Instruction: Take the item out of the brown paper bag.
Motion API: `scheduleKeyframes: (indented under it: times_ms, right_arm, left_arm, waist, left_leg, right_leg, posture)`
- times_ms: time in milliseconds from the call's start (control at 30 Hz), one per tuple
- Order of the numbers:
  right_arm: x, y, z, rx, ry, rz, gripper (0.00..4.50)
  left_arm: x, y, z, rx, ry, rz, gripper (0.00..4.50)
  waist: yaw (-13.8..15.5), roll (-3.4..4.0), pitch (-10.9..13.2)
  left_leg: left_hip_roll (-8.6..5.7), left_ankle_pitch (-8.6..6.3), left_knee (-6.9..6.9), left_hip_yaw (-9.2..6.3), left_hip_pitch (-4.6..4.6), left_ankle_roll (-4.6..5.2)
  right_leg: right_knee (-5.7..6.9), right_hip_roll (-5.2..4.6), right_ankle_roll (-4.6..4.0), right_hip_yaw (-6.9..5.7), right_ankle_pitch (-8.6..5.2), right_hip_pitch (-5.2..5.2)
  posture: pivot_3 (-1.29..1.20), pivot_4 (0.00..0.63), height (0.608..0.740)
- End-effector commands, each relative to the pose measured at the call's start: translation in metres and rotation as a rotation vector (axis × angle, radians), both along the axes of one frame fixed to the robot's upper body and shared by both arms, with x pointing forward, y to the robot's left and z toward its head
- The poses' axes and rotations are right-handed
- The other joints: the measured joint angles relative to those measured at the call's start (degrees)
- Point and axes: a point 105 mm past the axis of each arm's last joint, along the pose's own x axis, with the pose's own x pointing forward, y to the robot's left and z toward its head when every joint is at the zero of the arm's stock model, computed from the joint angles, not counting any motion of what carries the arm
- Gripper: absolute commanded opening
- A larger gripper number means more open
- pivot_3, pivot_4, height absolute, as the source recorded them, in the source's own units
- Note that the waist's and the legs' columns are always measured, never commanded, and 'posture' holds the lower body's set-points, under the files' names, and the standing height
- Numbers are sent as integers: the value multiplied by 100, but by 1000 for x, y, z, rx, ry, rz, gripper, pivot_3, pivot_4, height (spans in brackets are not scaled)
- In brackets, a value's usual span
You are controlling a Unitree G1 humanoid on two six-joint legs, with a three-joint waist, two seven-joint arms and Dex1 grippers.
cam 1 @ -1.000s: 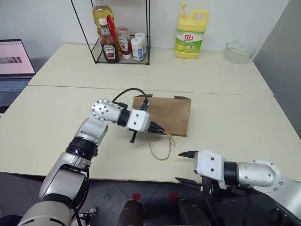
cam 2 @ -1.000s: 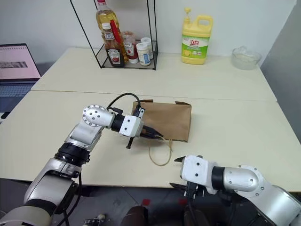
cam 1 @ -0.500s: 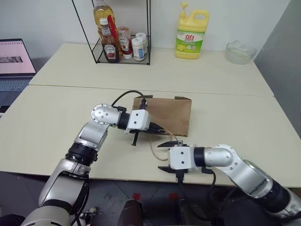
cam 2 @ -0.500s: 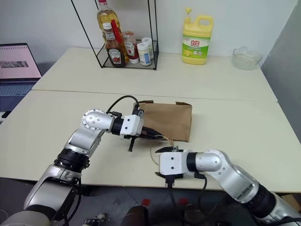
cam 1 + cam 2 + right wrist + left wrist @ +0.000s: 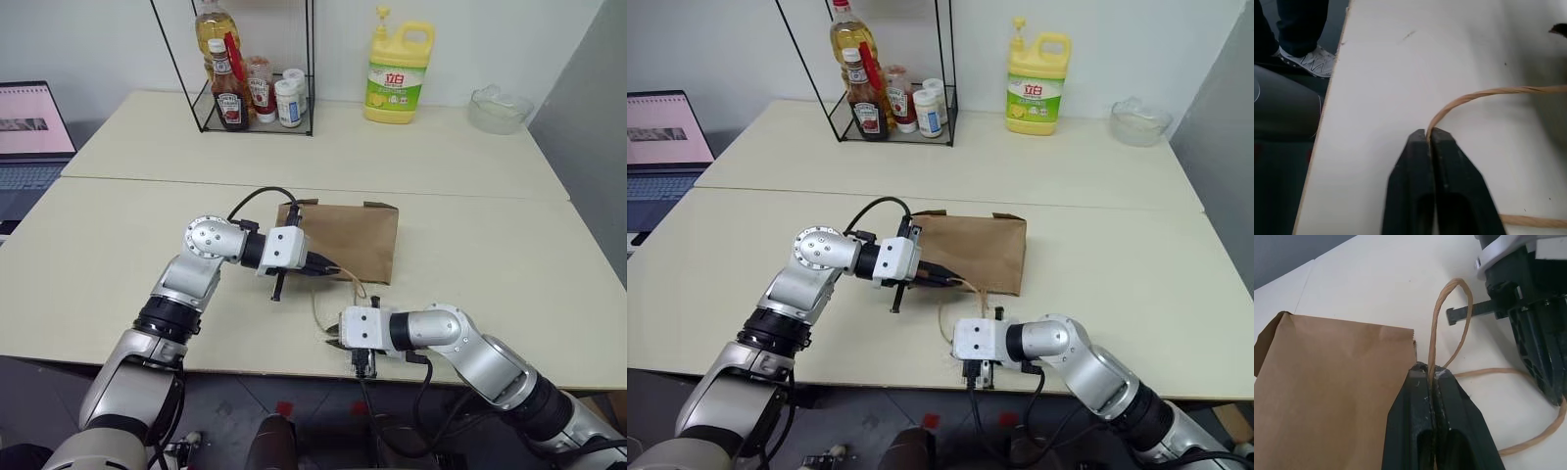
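Cream laminate worktop [image 5: 470, 245], two slabs butted w/ a seam across.

Brown paper bag [image 5: 353, 235]: lying flat mid-worktop, mouth toward the near edge, both looped handles trailing out. Not visibly opened yet.

Left tool [image 5: 1431, 376]: clenched on upper handle [image 5: 1449, 318] right at the bag's mouth edge; loop stands up past the tips.

Right tool [image 5: 1429, 133]: clenched on lower handle [image 5: 1484, 95], near the worktop's front edge, well apart from the bag body.

Item: inside the bag by inference only; nothing of it visible, bag shows little bulge. Cannot tell where in the bag it sits.

Progress est.: early. Done: one handle pinched per tool. Left: spread handles to open the mouth, reach or tip the item out, set it on the worktop.

Other containers:
- Wire rack [image 5: 294, 98], far left: oil bottle [image 5: 211, 29], ketchup bottle [image 5: 227, 93], small jars.
- Yellow detergent jug [image 5: 395, 73], far centre, capped.
- Clear glass bowl [image 5: 498, 108], far right; looks empty.
- Laptop [image 5: 29, 132], left edge, lid up.
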Motion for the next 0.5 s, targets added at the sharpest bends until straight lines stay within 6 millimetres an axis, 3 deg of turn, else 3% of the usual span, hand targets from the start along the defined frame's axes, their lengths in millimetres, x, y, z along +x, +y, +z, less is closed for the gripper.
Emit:
scheduleKeyframes:
  times_ms: [33,500]
  right_arm:
    - [5,-8,-5,-35,31,-57,27]
    - [-2,-10,-22,-126,59,-77,27]
  left_arm:
    - [7,-1,22,-76,-34,33,0]
    - [61,-20,115,-389,79,331,0]
  waist:
    - [1,0,0]
    - [-1,0,0]
  left_leg:
    - [0,0,0,0,0,0]
    - [-5,0,4,-19,4,0]
  right_leg:
    - [0,0,0,-1,0,0]
    - [-1,0,1,-15,-1,16]
  posture:
    - [0,150,740]
    - [0,150,740]
